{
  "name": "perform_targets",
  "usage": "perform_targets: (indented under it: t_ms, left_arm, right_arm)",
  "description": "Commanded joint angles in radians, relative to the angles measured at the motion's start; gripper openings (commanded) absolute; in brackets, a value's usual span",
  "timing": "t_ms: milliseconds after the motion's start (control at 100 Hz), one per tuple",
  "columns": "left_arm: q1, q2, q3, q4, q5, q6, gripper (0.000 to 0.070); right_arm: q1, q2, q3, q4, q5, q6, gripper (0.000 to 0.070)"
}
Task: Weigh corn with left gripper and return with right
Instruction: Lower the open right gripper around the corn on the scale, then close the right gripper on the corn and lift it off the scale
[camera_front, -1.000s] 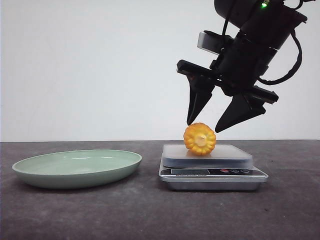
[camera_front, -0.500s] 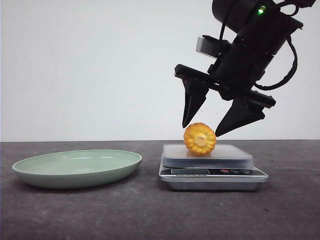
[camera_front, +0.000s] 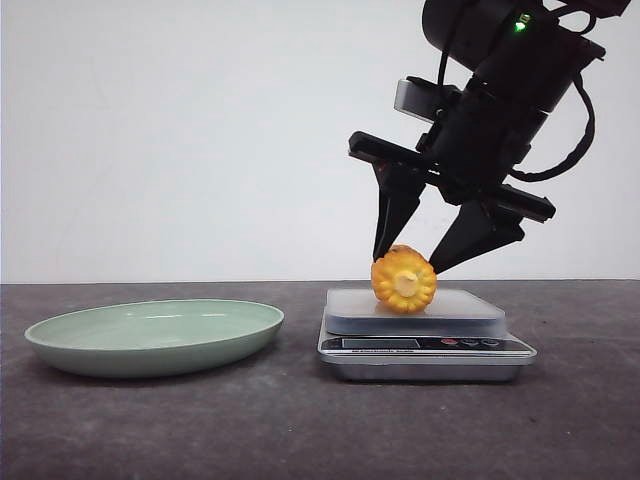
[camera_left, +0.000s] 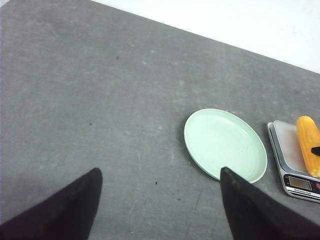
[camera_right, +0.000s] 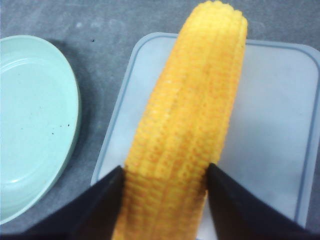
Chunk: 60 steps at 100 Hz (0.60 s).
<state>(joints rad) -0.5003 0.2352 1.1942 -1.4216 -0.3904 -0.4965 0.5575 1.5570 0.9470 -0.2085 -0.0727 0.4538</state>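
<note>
While the corn (camera_front: 404, 280) lies on the scale (camera_front: 425, 338), a green plate (camera_front: 155, 336) sits beside.

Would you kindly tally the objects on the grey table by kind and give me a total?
Orange-yellow ribbed toy corn cob: 1
Pale green round plate: 1
Silver digital kitchen scale with a frosted platform: 1
Total: 3

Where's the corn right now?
In the front view the corn lies on the scale, right of the green plate. The right gripper is down over it, fingers on either side.
</note>
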Motion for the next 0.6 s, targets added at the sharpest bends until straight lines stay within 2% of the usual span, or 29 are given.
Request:
perform_targets:
  t_ms: [0,150,390,590]
  left_arm:
    - [-0.004,0.0,0.011,-0.019,0.0,0.01,0.0431]
    - [-0.004,-0.001,0.011,-0.02,0.0,0.014,0.0431]
    - [-0.004,-0.001,0.011,-0.02,0.0,0.017,0.0431]
    - [-0.004,-0.001,0.011,-0.02,0.0,0.016,0.0431]
  right_arm:
    - [0.016,0.019,0.011,-0.022,0.005,0.015,0.0134]
    - [0.018,0.019,0.011,-0.03,0.029,0.015,0.0]
    - [0.02,-0.054,0.031,-0.005,0.047,0.006,0.0]
    - [0.071,-0.101,0.148,-0.043,-0.008,-0.043,0.0]
